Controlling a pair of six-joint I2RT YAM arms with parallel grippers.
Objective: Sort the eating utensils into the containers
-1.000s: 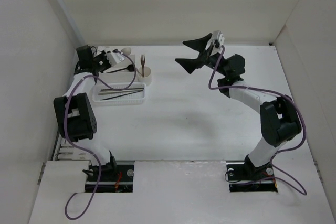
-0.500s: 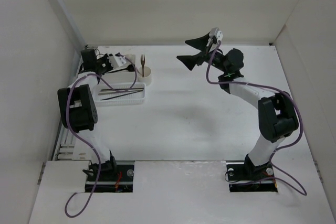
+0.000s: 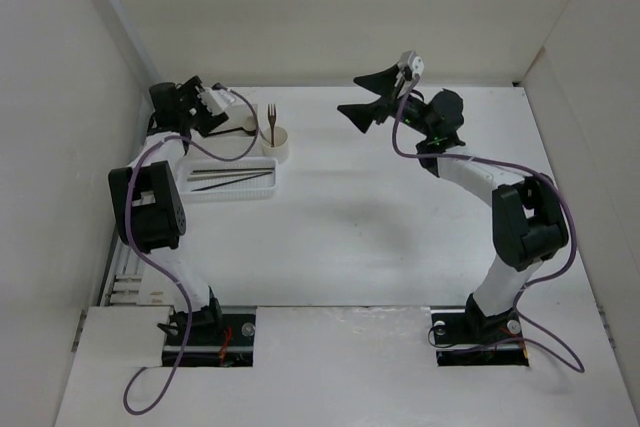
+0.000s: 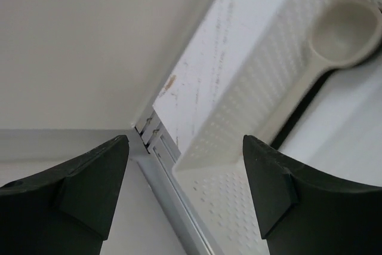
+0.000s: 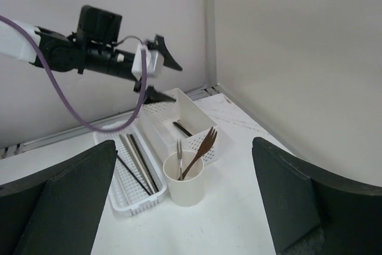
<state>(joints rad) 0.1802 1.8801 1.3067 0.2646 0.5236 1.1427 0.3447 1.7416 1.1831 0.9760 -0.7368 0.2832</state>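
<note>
Left pincer: spread wide with nothing between the fingers; it hangs left of the cup, over the box.
Tray: a shallow white oblong with slotted sides, flat on the table; it is just left of the cup and a little nearer the arm bases.
Chopsticks: several thin dark and metallic sticks lying lengthwise in the tray, left of the cup.
Box: a white rectangle just beside the cup on its left, farther from the bases than the tray. The left wrist view shows a wall dotted with small holes.
Beige spoon: inside the box, left of the cup, with its bowl resting against the dotted wall.
Black spoon: only a dark handle shows; it lies in the box, left of the cup.
Cup: short, round and cream, standing upright on the table.
Grey fork: stands in the cup, tines up.
Brown fork: stands in the cup, tines up, leaning toward the box.
Right pincer: fully spread and empty; it is raised off the table, well apart from the cup on its right, with the fingers pointing toward it.
Table: white and walled on three sides; the containers are grouped around the cup near the far left corner.
</note>
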